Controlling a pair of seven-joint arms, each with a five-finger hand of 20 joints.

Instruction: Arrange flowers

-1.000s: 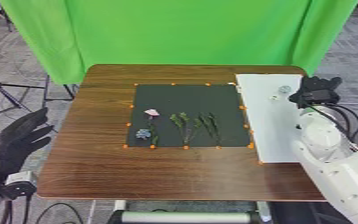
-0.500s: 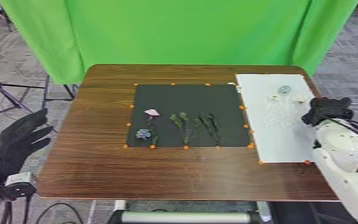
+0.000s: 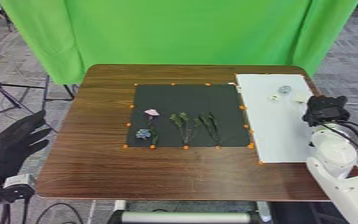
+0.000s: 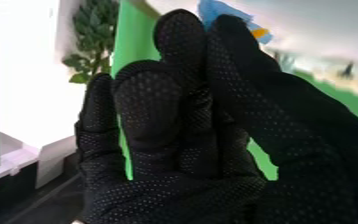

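The right robot hand (image 3: 325,110), right of the frame, is nearly shut; I can't tell if it grips the blue bit (image 4: 218,9). Next, it should carry the blue bit left onto the dark mat and open there. Don't bump the middle stems (image 3: 185,129). The left robot hand (image 3: 14,145), lower left, is open and out of the way.

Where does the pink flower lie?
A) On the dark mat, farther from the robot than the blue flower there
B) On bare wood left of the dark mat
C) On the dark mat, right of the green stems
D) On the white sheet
A: in the head view the pink flower lies on the dark mat, beyond the blue flower.
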